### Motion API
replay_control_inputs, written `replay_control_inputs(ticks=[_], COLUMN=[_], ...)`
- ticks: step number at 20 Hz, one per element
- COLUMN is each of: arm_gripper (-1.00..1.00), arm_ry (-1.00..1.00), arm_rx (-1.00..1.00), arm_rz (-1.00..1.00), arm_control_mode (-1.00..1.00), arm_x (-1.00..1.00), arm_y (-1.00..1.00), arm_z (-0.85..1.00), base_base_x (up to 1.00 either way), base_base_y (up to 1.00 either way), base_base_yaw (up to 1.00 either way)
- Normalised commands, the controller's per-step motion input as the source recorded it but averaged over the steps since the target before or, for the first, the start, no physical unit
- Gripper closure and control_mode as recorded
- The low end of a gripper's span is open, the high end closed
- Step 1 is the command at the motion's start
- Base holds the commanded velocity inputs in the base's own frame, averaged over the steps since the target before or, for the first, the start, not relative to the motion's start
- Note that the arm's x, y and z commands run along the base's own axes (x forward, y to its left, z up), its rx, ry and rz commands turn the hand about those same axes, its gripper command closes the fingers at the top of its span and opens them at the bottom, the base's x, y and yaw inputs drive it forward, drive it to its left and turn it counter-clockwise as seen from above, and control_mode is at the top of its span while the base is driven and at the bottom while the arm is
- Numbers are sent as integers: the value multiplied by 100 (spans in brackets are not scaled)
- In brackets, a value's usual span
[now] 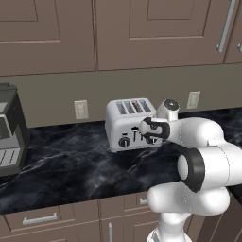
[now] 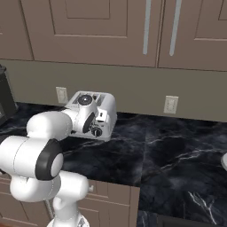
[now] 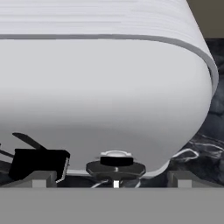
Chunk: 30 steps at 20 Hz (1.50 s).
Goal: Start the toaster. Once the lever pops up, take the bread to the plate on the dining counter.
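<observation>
The toaster point(image 1: 128, 124) stands on the black marble worktop point(image 1: 71, 165), against the beige wall, just right of a white wall socket point(image 1: 81, 109). Its four slots on top are visible in the left base view, and something reddish-brown shows inside the slots on the right side, possibly the bread point(image 1: 137, 106); it is too small to be sure. On the front face there is a black round knob point(image 1: 124, 141) at the lower left and small black sliders beside it.

The arm reaches forward, and its hand is right in front of the right part of the toaster's front face. The gripper point(image 1: 142, 134) is very close to this face, but it cannot be told whether the fingers are wide or narrow. In the hand view the silver body of the toaster point(image 3: 105, 87) is very near, with a black slider point(image 3: 39, 162) at the lower left and a round knob point(image 3: 115, 166) at the bottom centre.

A dark grey appliance point(image 1: 9, 130) stands far left on the same worktop. A second socket point(image 1: 193, 99) is on the wall to the right of the toaster. Taupe cabinets point(image 1: 118, 33) hang above.
</observation>
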Motion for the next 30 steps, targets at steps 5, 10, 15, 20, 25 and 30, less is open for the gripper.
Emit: replay_control_inputs(ticks=[5,10,15,20,25,30], arm_gripper=[-100,-100,-100,-100,-100,-100], arm_ry=[0,0,0,0,0,0], arm_rx=[0,0,0,0,0,0], arm_rz=[-3,-6,-7,-6,-3,0], arm_control_mode=[-100,-100,-100,-100,-100,-100], arm_x=[0,0,0,0,0,0], arm_y=[0,1,2,2,0,0], arm_z=[-9,-3,-5,-10,-11,-14], base_base_x=[0,0,0,0,0,0], base_base_y=[0,0,0,0,0,0], base_base_yaw=[0,0,0,0,0,0])
